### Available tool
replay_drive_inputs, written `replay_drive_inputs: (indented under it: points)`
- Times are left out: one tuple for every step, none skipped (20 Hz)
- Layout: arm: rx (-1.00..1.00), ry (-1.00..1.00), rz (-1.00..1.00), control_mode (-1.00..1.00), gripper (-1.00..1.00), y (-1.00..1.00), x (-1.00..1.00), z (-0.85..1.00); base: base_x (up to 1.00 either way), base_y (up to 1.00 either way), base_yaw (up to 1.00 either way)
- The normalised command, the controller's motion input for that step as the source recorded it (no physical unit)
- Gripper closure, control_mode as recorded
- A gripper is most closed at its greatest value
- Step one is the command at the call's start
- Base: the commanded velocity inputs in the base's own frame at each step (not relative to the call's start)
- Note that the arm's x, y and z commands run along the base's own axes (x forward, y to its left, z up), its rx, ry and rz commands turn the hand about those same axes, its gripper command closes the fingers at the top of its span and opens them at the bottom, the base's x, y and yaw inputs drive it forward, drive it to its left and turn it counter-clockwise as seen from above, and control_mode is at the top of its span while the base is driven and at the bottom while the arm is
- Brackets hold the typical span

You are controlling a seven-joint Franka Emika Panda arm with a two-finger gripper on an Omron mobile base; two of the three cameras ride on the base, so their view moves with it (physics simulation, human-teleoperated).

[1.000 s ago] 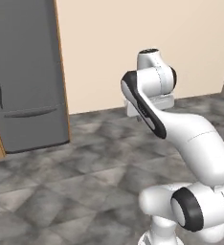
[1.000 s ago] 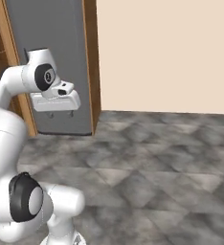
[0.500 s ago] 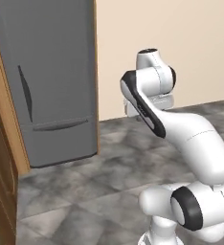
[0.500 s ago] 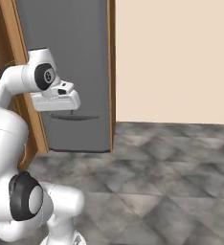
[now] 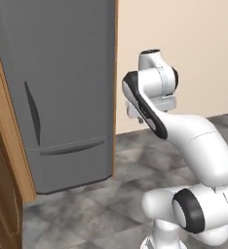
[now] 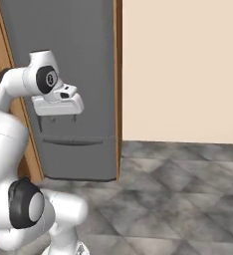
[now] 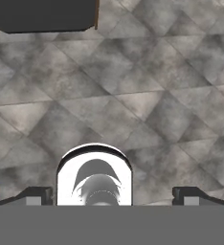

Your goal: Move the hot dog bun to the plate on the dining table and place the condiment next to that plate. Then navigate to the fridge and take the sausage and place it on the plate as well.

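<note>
The fridge (image 5: 57, 92) stands right in front of you, one tall grey steel unit, upright, its long axis vertical. Its doors are shut: an upper door with one dark curved handle (image 5: 33, 114) along its left side, and a lower drawer front with a shallow horizontal grip below it. You see the same fridge (image 6: 63, 74) from the right base camera, behind the arm. A light wood panel (image 5: 9, 146) frames it on the left and a thin wood strip (image 6: 118, 79) runs down its right edge, where a plain cream wall (image 6: 183, 69) begins. The floor (image 6: 178, 199) is grey marbled stone tile, laid on the diagonal.

Your tool (image 6: 57, 118) hangs in the air in front of the fridge, clearly higher than the seam between door and drawer, apart from it and pointing down at the floor. In the hand view its two finger tips (image 7: 35, 195) sit far apart with nothing between them: released, grasping nothing.
</note>
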Motion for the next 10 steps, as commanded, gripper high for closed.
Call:
replay_drive_inputs:
  points:
    - [0.00, 0.00, 0.00, 1.00, -1.00, 0.00, 0.00, 0.00, 0.59, 0.61, 0.00]
    - [0.00, 0.00, 0.00, 1.00, -1.00, 0.00, 0.00, 0.00, 0.60, 0.61, 0.00]
    - [0.00, 0.00, 0.00, 1.00, -1.00, 0.00, 0.00, 0.00, 0.54, 0.66, 0.00]
    - [0.00, 0.00, 0.00, 1.00, -1.00, 0.00, 0.00, 0.00, 0.54, 0.68, 0.00]
    - [0.00, 0.00, 0.00, 1.00, -1.00, 0.00, 0.00, 0.00, 0.56, 0.68, 0.00]
    - [0.00, 0.00, 0.00, 1.00, -1.00, 0.00, 0.00, 0.00, 0.64, 0.68, 0.00]
    - [0.00, 0.00, 0.00, 1.00, -1.00, 0.00, 0.00, 0.00, 0.66, 0.73, 0.00]
    - [0.00, 0.00, 0.00, 1.00, -1.00, 0.00, 0.00, 0.00, 0.74, 0.70, 0.00]
    - [0.00, 0.00, 0.00, 1.00, -1.00, 0.00, 0.00, 0.00, 0.82, 0.62, 0.00]
    - [0.00, 0.00, 0.00, 1.00, -1.00, 0.00, 0.00, 0.00, 0.86, 0.56, 0.00]
